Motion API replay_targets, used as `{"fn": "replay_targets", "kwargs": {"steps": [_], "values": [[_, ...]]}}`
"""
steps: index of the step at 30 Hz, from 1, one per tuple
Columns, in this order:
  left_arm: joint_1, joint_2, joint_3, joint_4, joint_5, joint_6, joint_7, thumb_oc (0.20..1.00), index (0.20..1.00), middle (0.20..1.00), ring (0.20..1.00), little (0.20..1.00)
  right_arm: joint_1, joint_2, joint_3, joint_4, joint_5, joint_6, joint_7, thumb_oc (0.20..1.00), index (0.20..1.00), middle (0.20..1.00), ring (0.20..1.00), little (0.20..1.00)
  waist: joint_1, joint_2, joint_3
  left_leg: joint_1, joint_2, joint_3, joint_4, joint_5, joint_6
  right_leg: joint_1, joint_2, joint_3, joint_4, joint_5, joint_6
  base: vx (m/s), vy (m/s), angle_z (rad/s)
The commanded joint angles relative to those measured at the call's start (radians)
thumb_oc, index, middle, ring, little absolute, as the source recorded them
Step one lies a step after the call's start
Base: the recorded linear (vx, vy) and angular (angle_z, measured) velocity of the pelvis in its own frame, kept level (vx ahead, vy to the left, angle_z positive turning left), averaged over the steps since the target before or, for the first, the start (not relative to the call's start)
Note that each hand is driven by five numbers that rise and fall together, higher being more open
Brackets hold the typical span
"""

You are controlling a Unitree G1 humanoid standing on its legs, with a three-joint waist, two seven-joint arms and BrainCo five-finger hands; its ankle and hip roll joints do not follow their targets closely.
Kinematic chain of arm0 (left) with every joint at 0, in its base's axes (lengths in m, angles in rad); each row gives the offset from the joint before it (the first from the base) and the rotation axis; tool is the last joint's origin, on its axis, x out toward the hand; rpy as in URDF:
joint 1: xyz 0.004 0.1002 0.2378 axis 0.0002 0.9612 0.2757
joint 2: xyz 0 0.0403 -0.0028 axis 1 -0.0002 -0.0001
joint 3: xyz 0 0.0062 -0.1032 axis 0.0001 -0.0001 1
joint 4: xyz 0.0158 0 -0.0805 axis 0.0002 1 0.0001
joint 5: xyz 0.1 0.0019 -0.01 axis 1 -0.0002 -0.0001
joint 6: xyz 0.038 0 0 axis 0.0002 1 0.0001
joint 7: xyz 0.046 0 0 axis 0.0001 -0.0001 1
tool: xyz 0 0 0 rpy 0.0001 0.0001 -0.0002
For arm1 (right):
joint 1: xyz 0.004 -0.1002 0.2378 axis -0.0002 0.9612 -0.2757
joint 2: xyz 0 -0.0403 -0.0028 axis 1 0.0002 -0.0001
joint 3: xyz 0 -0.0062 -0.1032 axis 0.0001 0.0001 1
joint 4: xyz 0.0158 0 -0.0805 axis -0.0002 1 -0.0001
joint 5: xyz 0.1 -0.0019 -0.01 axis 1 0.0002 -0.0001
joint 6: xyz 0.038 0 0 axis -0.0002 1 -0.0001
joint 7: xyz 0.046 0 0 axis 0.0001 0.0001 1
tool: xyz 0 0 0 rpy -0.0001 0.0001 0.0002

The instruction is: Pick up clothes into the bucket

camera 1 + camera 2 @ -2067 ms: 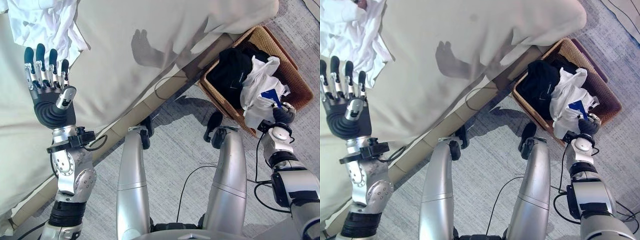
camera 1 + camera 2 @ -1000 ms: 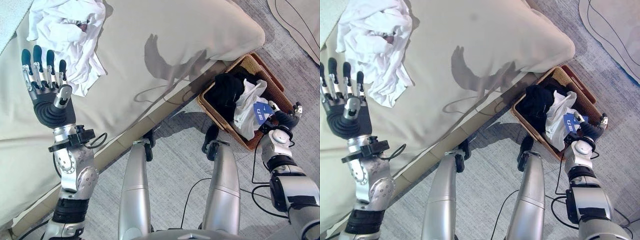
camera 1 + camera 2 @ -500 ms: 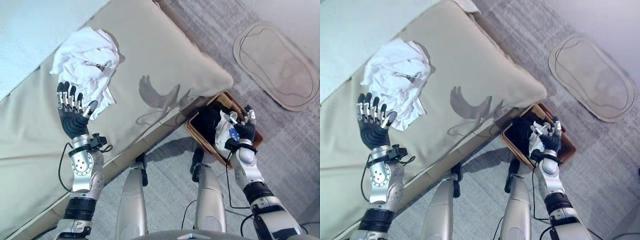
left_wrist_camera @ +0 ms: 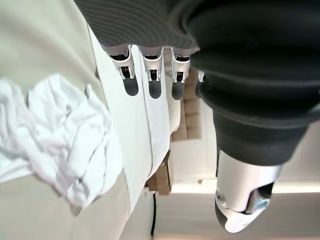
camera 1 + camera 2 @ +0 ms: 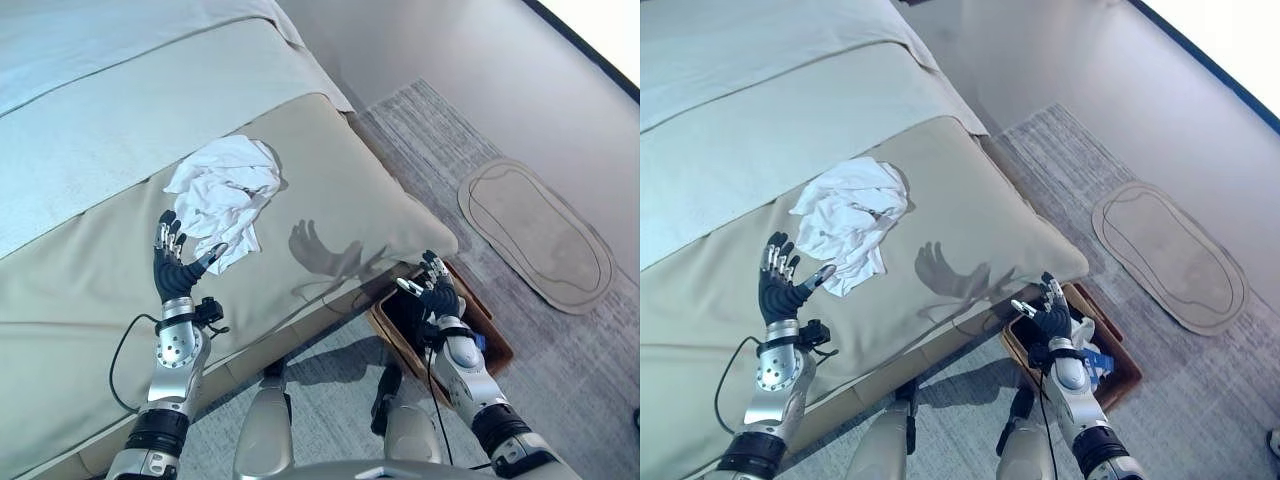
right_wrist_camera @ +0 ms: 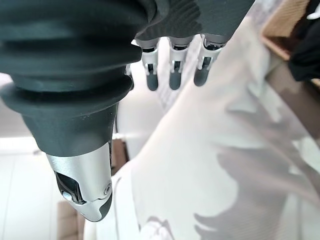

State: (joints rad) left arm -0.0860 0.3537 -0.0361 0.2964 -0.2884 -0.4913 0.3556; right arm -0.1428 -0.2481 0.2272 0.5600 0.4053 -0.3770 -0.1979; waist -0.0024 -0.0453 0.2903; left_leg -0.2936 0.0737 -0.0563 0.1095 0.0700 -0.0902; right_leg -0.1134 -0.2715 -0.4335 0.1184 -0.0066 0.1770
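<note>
Big beige bed [image 5: 330, 190] fills most of what I see, grey carpet floor [image 5: 560, 370] to my right with an oval mat [image 5: 535, 232] on it. White clothes [image 5: 225, 195] lie crumpled in a heap on the bed, not in the bucket. Wicker bucket [image 5: 488, 345] sits on the floor just beside the bed edge, dark garment and what looks like a white one inside, partly hidden. My left hand [image 5: 178, 265] is raised over the bed near the clothes, fingers spread, holding nothing. My right hand [image 5: 437, 295] is up over the bucket, fingers straight and splayed, empty.
</note>
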Motion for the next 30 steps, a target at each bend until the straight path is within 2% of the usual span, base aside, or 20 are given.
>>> {"fn": "replay_targets", "kwargs": {"steps": [1, 4, 6, 8, 9, 11, 13, 14, 15, 18, 20, 21, 23, 28, 30], "values": [[-0.025, 0.032, 0.029, -0.039, -0.009, -0.031, -0.048, 1.000, 1.000, 1.000, 1.000, 1.000, 0.041, -0.023, -0.065, -0.086, -0.002, -0.020, 0.009, 1.000, 1.000, 1.000, 1.000, 1.000, -0.012, -0.023, -0.063, 0.043, 0.007, 0.149, -0.004, -0.038, 0.025, -0.013, -0.052, -0.012, -0.030, 0.114, 0.035, 0.21, 0.145, 0.77], [-0.023, 0.044, 0.031, -0.028, 0.026, -0.006, -0.051, 1.000, 1.000, 1.000, 1.000, 1.000, 0.085, -0.014, -0.119, -0.087, 0.019, -0.017, 0.017, 1.000, 1.000, 1.000, 1.000, 1.000, -0.014, -0.033, -0.089, 0.074, -0.022, 0.143, 0.005, -0.069, 0.051, 0.019, -0.087, -0.014, 0.029, 0.106, 0.043, 0.20, 0.152, 0.38], [-0.015, 0.046, 0.037, -0.022, 0.045, 0.006, -0.048, 1.000, 1.000, 1.000, 1.000, 1.000, 0.112, -0.007, -0.132, -0.084, 0.017, -0.013, 0.022, 1.000, 1.000, 1.000, 1.000, 1.000, -0.017, -0.036, -0.102, 0.112, -0.068, 0.131, -0.001, -0.087, 0.086, 0.033, -0.121, 0.018, 0.087, 0.130, 0.048, 0.19, 0.209, 0.37], [-0.010, 0.046, 0.043, -0.021, 0.052, 0.014, -0.046, 1.000, 1.000, 1.000, 1.000, 1.000, 0.124, -0.003, -0.139, -0.087, 0.020, -0.011, 0.026, 1.000, 1.000, 1.000, 1.000, 1.000, -0.020, -0.036, -0.107, 0.132, -0.086, 0.121, -0.012, -0.089, 0.099, 0.035, -0.131, 0.038, 0.116, 0.143, 0.048, 0.13, 0.153, 0.30], [0.006, 0.048, 0.057, -0.019, 0.066, 0.025, -0.049, 1.000, 1.000, 1.000, 1.000, 1.000, 0.142, 0.011, -0.148, -0.072, 0.039, -0.008, 0.042, 1.000, 1.000, 1.000, 1.000, 1.000, -0.026, -0.037, -0.111, 0.170, -0.107, 0.106, -0.032, -0.095, 0.121, 0.031, -0.142, 0.087, 0.173, 0.169, 0.042, 0.11, 0.137, 0.33], [0.016, 0.052, 0.071, -0.021, 0.082, 0.031, -0.045, 1.000, 1.000, 1.000, 1.000, 1.000, 0.145, 0.015, -0.146, -0.072, 0.036, -0.004, 0.048, 1.000, 1.000, 1.000, 1.000, 1.000, -0.029, -0.037, -0.111, 0.190, -0.117, 0.098, -0.040, -0.100, 0.135, 0.009, -0.135, 0.148, 0.216, 0.195, 0.041, 0.10, 0.120, 0.42], [0.014, 0.055, 0.072, -0.014, 0.093, 0.037, -0.043, 1.000, 1.000, 1.000, 1.000, 1.000, 0.144, 0.014, -0.142, -0.070, 0.044, -0.004, 0.058, 1.000, 1.000, 1.000, 1.000, 1.000, -0.037, -0.031, -0.112, 0.191, -0.119, 0.082, -0.034, -0.099, 0.145, -0.023, -0.079, 0.249, 0.261, 0.185, 0.032, 0.05, 0.054, 0.09], [0.008, 0.059, 0.068, 0.000, 0.098, 0.039, -0.040, 1.000, 1.000, 1.000, 1.000, 1.000, 0.143, 0.011, -0.141, -0.070, 0.047, -0.007, 0.060, 1.000, 1.000, 1.000, 1.000, 1.000, -0.049, -0.027, -0.114, 0.199, -0.117, 0.070, -0.039, -0.098, 0.146, -0.035, -0.017, 0.306, 0.266, 0.133, 0.016, 0.07, 0.044, 0.09], [0.003, 0.062, 0.068, 0.006, 0.106, 0.040, -0.039, 1.000, 1.000, 1.000, 1.000, 1.000, 0.143, 0.009, -0.144, -0.068, 0.050, -0.008, 0.062, 1.000, 1.000, 1.000, 1.000, 1.000, -0.054, -0.021, -0.122, 0.201, -0.115, 0.066, -0.048, -0.092, 0.146, -0.046, 0.018, 0.322, 0.248, 0.104, 0.007, 0.10, 0.049, 0.33], [0.000, 0.069, 0.076, 0.011, 0.128, 0.045, -0.025, 1.000, 1.000, 1.000, 1.000, 1.000, 0.141, 0.009, -0.144, -0.061, 0.056, -0.011, 0.068, 1.000, 1.000, 1.000, 1.000, 1.000, -0.057, -0.015, -0.126, 0.210, -0.112, 0.058, -0.063, -0.085, 0.146, -0.062, 0.081, 0.295, 0.204, 0.024, -0.021, 0.09, 0.014, 0.28], [0.001, 0.058, 0.085, 0.022, 0.141, 0.053, -0.019, 1.000, 1.000, 1.000, 1.000, 1.000, 0.145, 0.009, -0.144, -0.036, 0.060, -0.010, 0.075, 1.000, 1.000, 1.000, 1.000, 1.000, -0.055, -0.025, -0.133, 0.216, -0.114, 0.059, -0.056, -0.094, 0.137, -0.041, 0.111, 0.257, 0.150, 0.000, -0.030, 0.09, -0.062, 0.06], [0.001, 0.058, 0.085, 0.022, 0.141, 0.053, -0.019, 1.000, 1.000, 1.000, 1.000, 1.000, 0.145, 0.009, -0.144, -0.036, 0.060, -0.010, 0.075, 1.000, 1.000, 1.000, 1.000, 1.000, -0.056, -0.025, -0.132, 0.217, -0.113, 0.057, -0.056, -0.095, 0.137, -0.037, 0.112, 0.255, 0.145, 0.002, -0.030, 0.07, -0.090, 0.09], [-0.004, 0.049, 0.085, 0.028, 0.146, 0.057, -0.017, 1.000, 1.000, 1.000, 1.000, 1.000, 0.152, 0.008, -0.142, -0.026, 0.066, -0.010, 0.078, 1.000, 1.000, 1.000, 1.000, 1.000, -0.055, -0.035, -0.138, 0.212, -0.115, 0.059, -0.050, -0.097, 0.123, 0.000, 0.130, 0.262, 0.058, 0.001, -0.031, 0.03, -0.085, 0.09], [-0.025, 0.044, 0.066, 0.048, 0.149, 0.064, -0.016, 1.000, 1.000, 1.000, 1.000, 1.000, 0.170, -0.009, -0.149, -0.045, 0.070, -0.013, 0.072, 1.000, 1.000, 1.000, 1.000, 1.000, -0.065, -0.036, -0.136, 0.178, -0.089, 0.065, -0.024, -0.093, 0.094, 0.020, 0.161, 0.269, -0.016, 0.010, -0.048, 0.00, -0.093, -0.10], [-0.042, 0.049, 0.057, 0.060, 0.163, 0.073, -0.015, 1.000, 1.000, 1.000, 1.000, 1.000, 0.176, -0.017, -0.155, -0.051, 0.070, -0.014, 0.075, 1.000, 1.000, 1.000, 1.000, 1.000, -0.073, -0.042, -0.130, 0.153, -0.082, 0.065, 0.028, -0.105, 0.080, 0.024, 0.168, 0.267, -0.029, 0.010, -0.057, 0.00, -0.104, -0.04]]}}
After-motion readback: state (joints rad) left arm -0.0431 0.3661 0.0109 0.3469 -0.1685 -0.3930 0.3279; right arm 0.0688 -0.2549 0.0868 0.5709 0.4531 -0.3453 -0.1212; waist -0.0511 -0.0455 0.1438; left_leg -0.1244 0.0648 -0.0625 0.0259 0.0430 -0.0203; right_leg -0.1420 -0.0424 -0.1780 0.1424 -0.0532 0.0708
